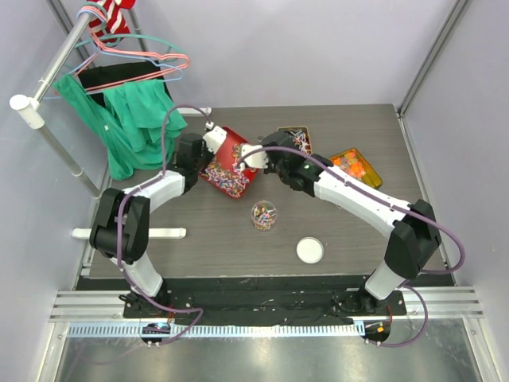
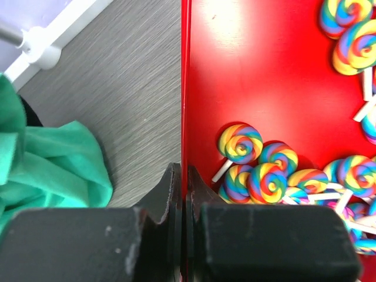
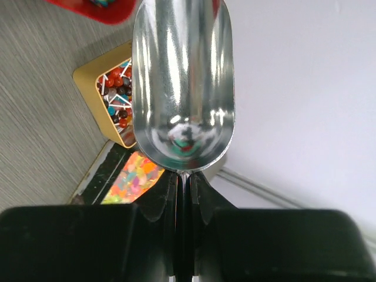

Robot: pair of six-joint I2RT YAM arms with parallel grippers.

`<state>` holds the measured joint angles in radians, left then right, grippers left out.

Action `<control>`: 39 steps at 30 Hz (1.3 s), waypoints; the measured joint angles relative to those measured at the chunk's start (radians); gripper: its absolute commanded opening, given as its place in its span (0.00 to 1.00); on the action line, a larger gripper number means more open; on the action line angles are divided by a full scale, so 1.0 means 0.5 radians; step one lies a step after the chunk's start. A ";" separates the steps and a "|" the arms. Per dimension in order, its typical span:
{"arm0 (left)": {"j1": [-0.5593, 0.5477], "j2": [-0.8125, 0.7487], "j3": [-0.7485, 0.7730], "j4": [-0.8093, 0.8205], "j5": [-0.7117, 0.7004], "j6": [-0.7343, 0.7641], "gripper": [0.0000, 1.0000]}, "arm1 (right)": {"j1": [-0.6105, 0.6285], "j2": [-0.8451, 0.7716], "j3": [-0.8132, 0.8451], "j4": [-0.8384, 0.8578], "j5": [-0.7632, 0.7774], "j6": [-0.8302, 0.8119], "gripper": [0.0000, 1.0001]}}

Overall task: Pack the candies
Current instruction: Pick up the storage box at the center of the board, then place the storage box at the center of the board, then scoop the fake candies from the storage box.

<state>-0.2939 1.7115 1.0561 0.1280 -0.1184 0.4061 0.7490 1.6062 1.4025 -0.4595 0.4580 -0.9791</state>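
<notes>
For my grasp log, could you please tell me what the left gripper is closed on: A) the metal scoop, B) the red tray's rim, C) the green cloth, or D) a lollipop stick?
B: the left wrist view shows the left gripper pinching the rim of the red tray, swirl lollipops untouched inside.

Overhead view down onto table (image 1: 199,231), wrist views close-up, red tray (image 2: 252,70) shared by all.

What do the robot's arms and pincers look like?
Both the left arm and right arm have white tube-like links between chunky black joints, with a thin purple cable looping along each. The left pincer and right pincer have blocky matt black fingers.
</notes>
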 measured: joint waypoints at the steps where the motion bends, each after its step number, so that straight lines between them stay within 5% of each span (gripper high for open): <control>1: -0.013 0.000 -0.022 0.040 -0.014 0.005 0.00 | 0.040 0.016 0.000 0.005 0.047 -0.051 0.01; 9: -0.044 -0.041 -0.225 0.402 -0.071 -0.018 0.00 | 0.312 0.182 -0.044 0.136 0.359 -0.417 0.01; 21: -0.083 -0.121 -0.321 0.548 -0.038 0.065 0.00 | 0.324 0.398 -0.040 0.118 0.435 -0.509 0.01; 39: -0.197 -0.153 -0.127 0.302 -0.153 0.385 0.00 | 0.166 0.076 0.040 -0.017 0.092 -0.031 0.01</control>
<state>-0.3923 1.6348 0.9928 0.2790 -0.1951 0.5983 0.8318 1.6440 1.4227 -0.4679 0.5041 -0.9947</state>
